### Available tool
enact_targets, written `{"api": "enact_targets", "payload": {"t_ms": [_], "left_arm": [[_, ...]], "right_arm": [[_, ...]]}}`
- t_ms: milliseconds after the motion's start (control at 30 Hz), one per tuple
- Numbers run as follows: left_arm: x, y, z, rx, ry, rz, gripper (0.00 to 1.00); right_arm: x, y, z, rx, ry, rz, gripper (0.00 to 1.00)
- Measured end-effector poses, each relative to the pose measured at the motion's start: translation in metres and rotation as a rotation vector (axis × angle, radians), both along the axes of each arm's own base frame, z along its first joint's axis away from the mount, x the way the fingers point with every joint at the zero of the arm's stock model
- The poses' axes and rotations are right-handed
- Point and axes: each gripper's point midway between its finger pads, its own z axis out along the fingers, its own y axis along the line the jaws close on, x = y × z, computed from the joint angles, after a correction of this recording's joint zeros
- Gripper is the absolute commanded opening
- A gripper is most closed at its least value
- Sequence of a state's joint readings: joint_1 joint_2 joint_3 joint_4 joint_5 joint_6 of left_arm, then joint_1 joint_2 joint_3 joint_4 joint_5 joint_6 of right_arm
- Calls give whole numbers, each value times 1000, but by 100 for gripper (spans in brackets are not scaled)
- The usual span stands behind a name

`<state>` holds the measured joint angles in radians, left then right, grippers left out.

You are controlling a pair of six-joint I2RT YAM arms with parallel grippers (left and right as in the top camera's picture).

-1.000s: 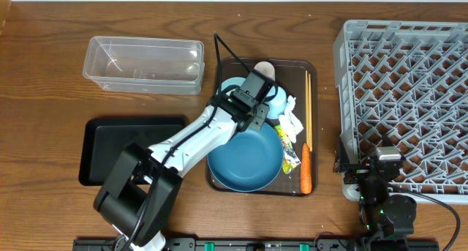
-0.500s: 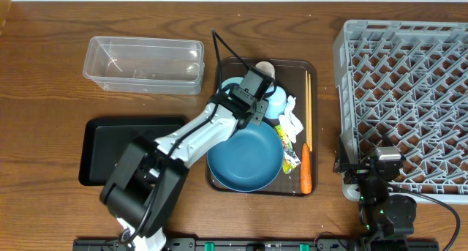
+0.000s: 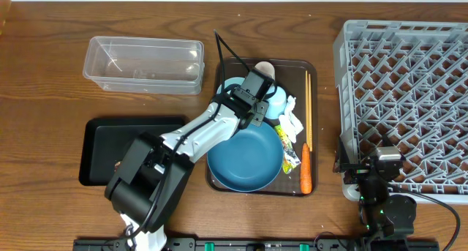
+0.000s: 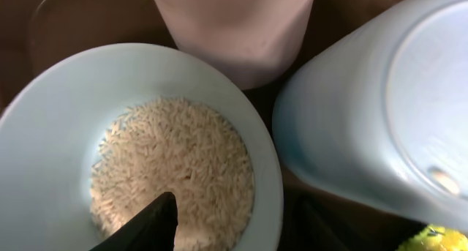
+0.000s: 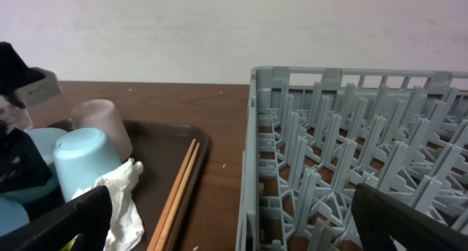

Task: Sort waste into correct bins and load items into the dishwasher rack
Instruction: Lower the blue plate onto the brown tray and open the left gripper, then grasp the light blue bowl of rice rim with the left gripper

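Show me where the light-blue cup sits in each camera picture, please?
Overhead: the light-blue cup is upper middle of the brown tray.
Left wrist: it fills the right side.
Right wrist: lower left, against the tissue.
Shared landmark: the pale pink cup beside it.

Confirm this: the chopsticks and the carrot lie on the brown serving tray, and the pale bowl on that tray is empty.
Not right. The pale bowl is not empty: it holds white rice, as the left wrist view shows. The chopsticks and the carrot do lie on the brown serving tray.
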<state>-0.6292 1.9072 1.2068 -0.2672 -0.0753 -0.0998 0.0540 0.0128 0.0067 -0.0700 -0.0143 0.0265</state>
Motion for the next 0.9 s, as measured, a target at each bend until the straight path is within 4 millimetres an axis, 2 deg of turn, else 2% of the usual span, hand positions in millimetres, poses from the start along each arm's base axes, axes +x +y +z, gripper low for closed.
{"api": "enact_targets", "payload": {"t_ms": [167, 400, 533, 767, 833, 867, 900], "left_arm": [[-1, 1, -12, 14, 19, 0, 48], [-1, 1, -12, 14, 19, 0, 43], [0, 1, -12, 15, 16, 2, 30], [1, 0, -12, 14, 12, -1, 25], [1, 0, -12, 12, 12, 2, 19], [1, 0, -12, 12, 12, 1, 11], [1, 0, -12, 10, 12, 4, 8]], "right_arm": [[0, 0, 0, 0, 0, 0, 99], [0, 0, 0, 0, 0, 0, 99], [0, 0, 0, 0, 0, 0, 99], [0, 0, 0, 0, 0, 0, 99], [0, 0, 0, 0, 0, 0, 99], [0, 0, 0, 0, 0, 0, 99], [0, 0, 0, 0, 0, 0, 99]]}}
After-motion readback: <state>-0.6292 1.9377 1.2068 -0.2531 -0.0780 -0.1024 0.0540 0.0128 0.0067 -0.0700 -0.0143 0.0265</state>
